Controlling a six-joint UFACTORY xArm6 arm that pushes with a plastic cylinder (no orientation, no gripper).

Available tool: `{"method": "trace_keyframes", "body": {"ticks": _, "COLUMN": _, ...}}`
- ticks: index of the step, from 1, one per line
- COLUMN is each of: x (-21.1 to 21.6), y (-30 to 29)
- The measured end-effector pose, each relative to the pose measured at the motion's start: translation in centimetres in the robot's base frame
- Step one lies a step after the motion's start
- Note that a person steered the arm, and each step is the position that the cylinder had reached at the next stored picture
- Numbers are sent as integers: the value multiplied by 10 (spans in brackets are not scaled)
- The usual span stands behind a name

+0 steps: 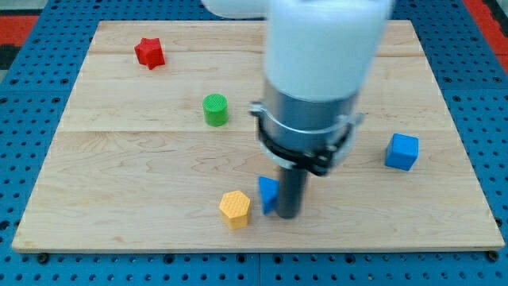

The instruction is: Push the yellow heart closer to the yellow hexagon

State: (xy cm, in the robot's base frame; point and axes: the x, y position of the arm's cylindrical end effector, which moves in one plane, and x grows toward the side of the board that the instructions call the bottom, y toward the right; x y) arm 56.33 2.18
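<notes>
1. My tip [287,215] rests on the wooden tabletop [143,175], in the lower middle part of the view, under the big white and grey arm body [317,71].
2. The hand on this arm is the dark rod, and it is not pinching anything.
3. A small blue block [268,191] sits directly at the left side of the rod; it seems to touch it, and its shape is partly hidden.
4. The yellow hexagon [235,208] is just beside this blue block, toward the view's left and a little lower.
5. The yellow heart does not show in the view; I cannot tell where it is.
6. A green cylinder [215,110] stands near the centre, to the upper left of the tip.
7. A red star-like block [149,53] lies at the view's top left, well apart from the others.
8. A blue cube [402,152] is at the view's right.
</notes>
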Motion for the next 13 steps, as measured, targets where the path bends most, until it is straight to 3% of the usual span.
{"method": "trace_keyframes", "body": {"ticks": 2, "x": -106, "y": -66}}
{"method": "trace_keyframes", "body": {"ticks": 3, "x": -128, "y": 3}}
{"method": "trace_keyframes", "body": {"ticks": 5, "x": -103, "y": 85}}
{"method": "trace_keyframes", "body": {"ticks": 6, "x": -69, "y": 85}}
{"method": "trace_keyframes", "body": {"ticks": 8, "x": -44, "y": 20}}
{"method": "trace_keyframes", "body": {"ticks": 13, "x": -47, "y": -13}}
